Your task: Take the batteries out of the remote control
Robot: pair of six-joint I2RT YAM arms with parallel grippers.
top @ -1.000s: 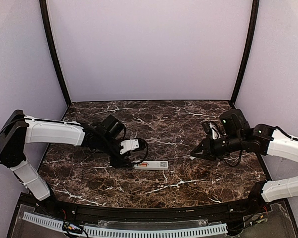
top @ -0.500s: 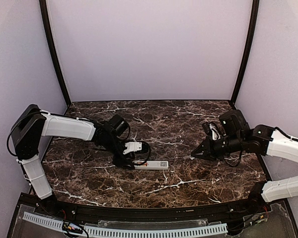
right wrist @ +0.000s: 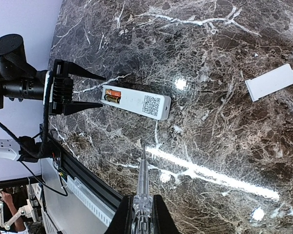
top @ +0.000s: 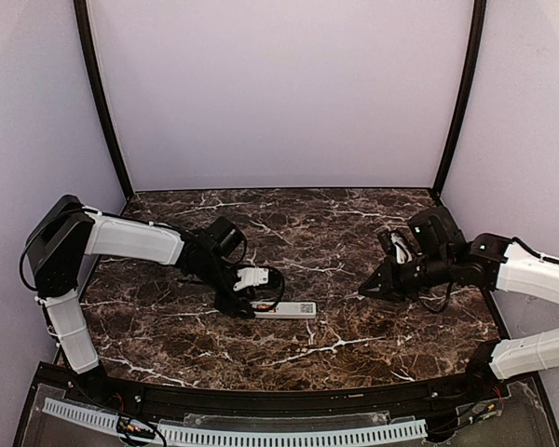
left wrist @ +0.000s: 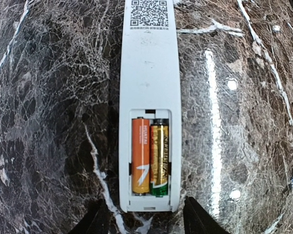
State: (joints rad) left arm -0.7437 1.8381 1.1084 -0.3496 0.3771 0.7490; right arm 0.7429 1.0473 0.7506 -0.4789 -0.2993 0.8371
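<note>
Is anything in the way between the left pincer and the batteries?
No, nothing visible is. The cover lies apart from the remote control, so the batteries sit bare in its recess. The left pincer is open at that end, a finger on either side.

We see a worktop (top: pixel 335 233) of dark brown marble pattern, run through with white veins and glossy enough to throw back bright spots of light. On it, towards the near edge and a little left of the middle, lies the white remote control (top: pixel 284 309), flat, back upward, its length running left to right. Its battery recess stands uncovered at the left end, and the two batteries (left wrist: pixel 150 156) sit in it side by side, one orange, one gold and green. A square code label (left wrist: pixel 149 12) marks the other end. A small flat white cover (right wrist: pixel 272 82) lies on the marble too, apart from the remote.
</note>
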